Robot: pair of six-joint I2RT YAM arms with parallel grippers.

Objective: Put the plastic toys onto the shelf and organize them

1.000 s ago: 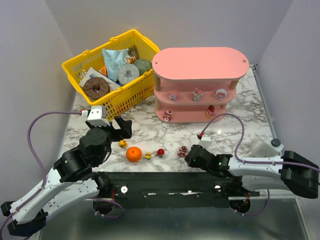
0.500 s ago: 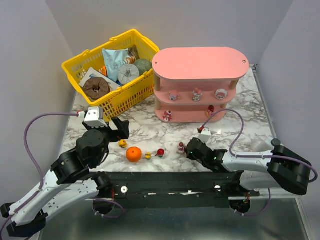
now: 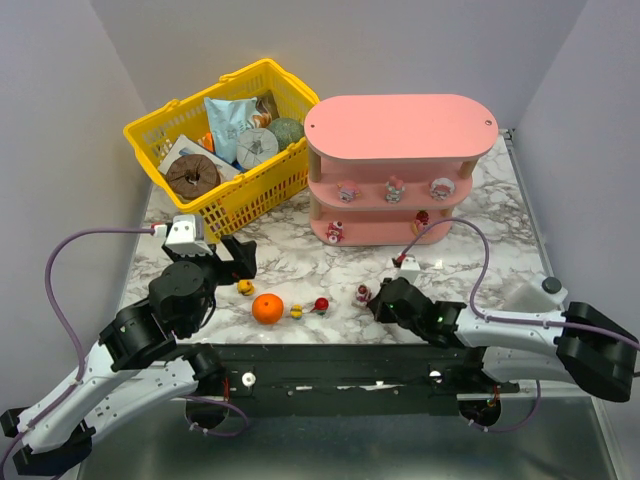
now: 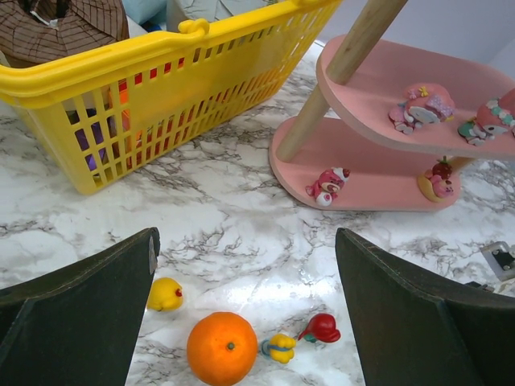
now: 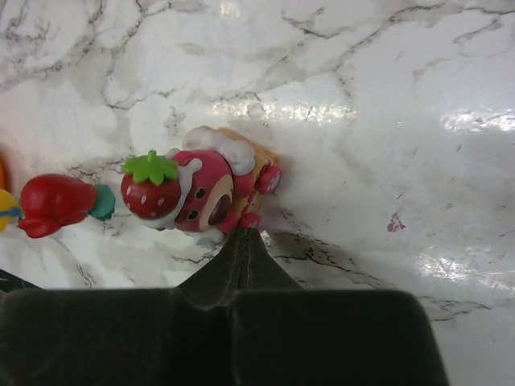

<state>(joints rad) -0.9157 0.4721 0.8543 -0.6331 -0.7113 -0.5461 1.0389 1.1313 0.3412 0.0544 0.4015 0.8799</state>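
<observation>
Left hand (image 4: 245, 237): I see it released, high above the table.
Right hand (image 5: 244, 235): clenched, tip at toy (image 5: 201, 193) right of ball.

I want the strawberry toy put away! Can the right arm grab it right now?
Probably yes. The right gripper sits right beside the strawberry toy with nothing between them, but it is shut, so it would have to open first.

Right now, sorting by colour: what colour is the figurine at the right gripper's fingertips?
The figurine is pink with a red strawberry; best in right wrist view.
</observation>
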